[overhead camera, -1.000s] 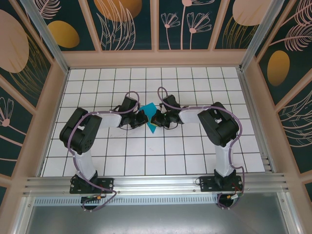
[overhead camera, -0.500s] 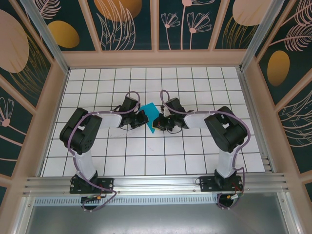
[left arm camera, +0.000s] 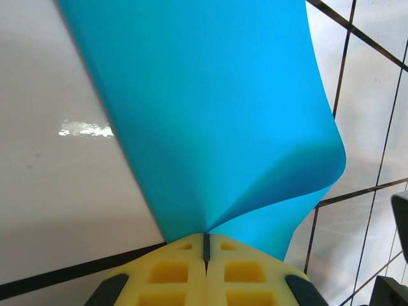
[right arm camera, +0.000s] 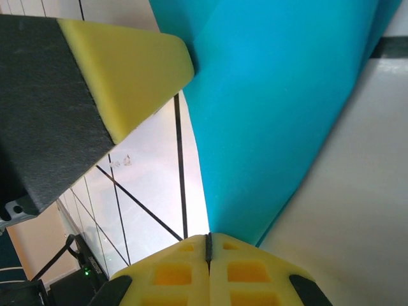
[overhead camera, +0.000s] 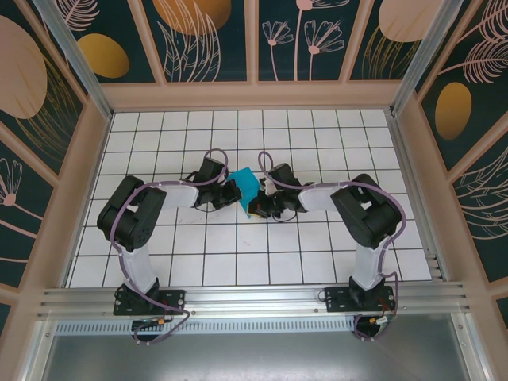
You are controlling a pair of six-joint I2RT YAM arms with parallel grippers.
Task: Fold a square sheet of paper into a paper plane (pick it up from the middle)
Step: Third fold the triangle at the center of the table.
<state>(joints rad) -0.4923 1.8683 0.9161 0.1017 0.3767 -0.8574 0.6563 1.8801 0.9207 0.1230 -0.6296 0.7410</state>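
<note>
L end effector (left arm camera: 205, 245): pads shut flat together, teal paper sheet (left arm camera: 210, 108) nipped in the seam. From that pinch the sheet fans up and away from the lens, right edge curled into a soft bulge. R end effector (right arm camera: 208, 245): pads likewise closed but empty, tips sliding along the fold of the same sheet, which runs straight out along the finger line. Beyond, one L pad (right arm camera: 121, 70) touches the sheet's far side, so the grippers oppose each other across it. Top cam: sheet sits between both wrists, mid tiled tabletop (overhead camera: 317, 254); arms approx equally near; lifted or grazing, can't tell. Judgement: L keeps the sheet in place while R slides along the fold to crease it.
</note>
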